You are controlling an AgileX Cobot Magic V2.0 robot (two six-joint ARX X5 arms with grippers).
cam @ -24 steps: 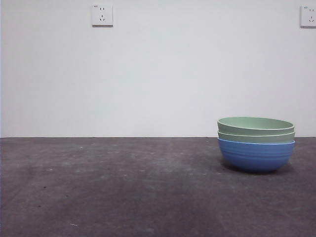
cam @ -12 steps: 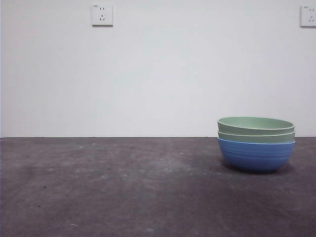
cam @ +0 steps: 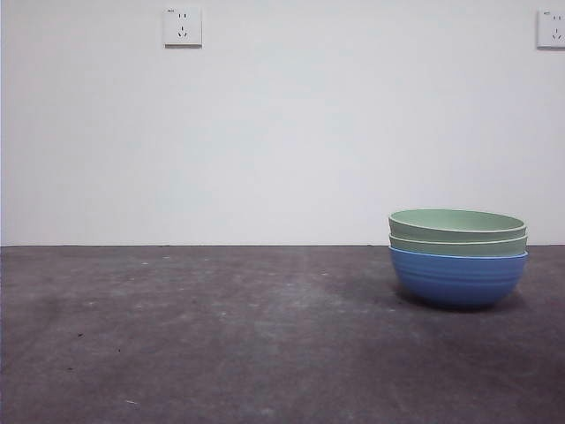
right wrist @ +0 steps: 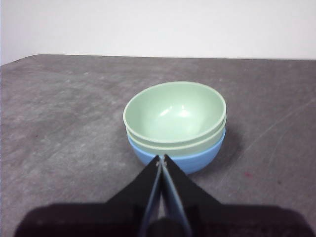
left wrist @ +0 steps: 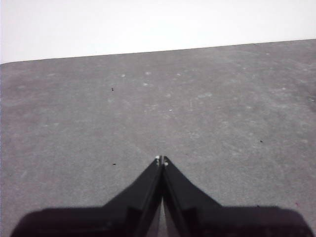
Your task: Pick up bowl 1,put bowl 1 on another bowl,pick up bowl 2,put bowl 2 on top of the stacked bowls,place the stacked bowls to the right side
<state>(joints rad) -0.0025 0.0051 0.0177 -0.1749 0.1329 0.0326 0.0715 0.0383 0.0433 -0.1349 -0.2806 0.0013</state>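
The stacked bowls [cam: 457, 256] stand at the lower right of the front view, on the bench [cam: 221, 336], nested level: the blue bowl [cam: 458, 277] at the bottom, a pale green bowl [cam: 458, 245] showing only as a band above it, and the upper green bowl [cam: 456, 223] on top. In the right wrist view the stack sits in the middle of the frame, with the right gripper [right wrist: 161, 159] well back from it, jaws clenched together on nothing. The left gripper [left wrist: 162, 160] hangs over bare bench, its jaws likewise pressed together and empty, with no bowl in its view.

By my judgement the task looks finished, so the risk now is disturbance. The right gripper's tips point at the stack from well back; only a long forward move would nudge the blue bowl and slide or tip the whole pile. The green bowls rest loosely, so a knock could shift them off level. Backing away first seems safest.

Count: three bowls, one blue and two pale green; two grippers; two wall sockets [cam: 183, 26], one at the upper left and one cut by the upper right edge of the front view.
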